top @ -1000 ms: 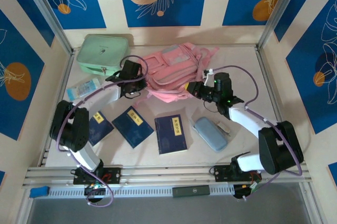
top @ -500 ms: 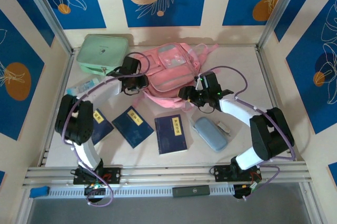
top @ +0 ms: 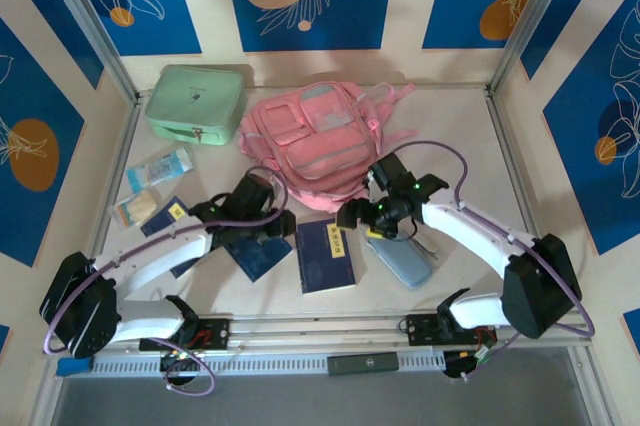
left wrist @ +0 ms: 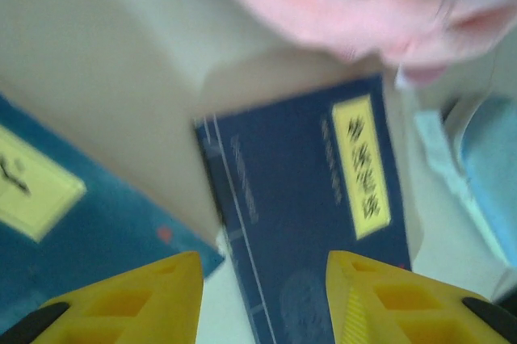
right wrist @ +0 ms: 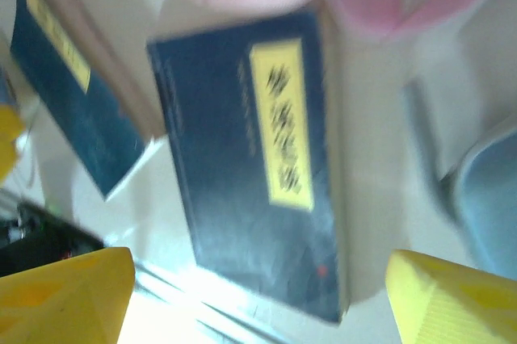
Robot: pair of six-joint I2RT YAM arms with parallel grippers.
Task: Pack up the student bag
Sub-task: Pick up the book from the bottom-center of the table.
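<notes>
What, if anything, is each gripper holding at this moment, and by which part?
Nothing is held. The left gripper and right gripper both stand open with nothing between their fingers; the student bag lies free.

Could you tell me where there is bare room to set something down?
Bare table lies right of the student bag. The near strip is crowded with navy books and the pencil case, under both arms.

The student bag [top: 310, 141] is soft, matt pink cloth. The navy book [right wrist: 250, 158] has a smooth, faintly glossy cover, the fingers [right wrist: 65, 295] of my right hand [right wrist: 258, 259] are yellow plastic, and the counter [top: 450, 126] looks pale and matt.
</notes>
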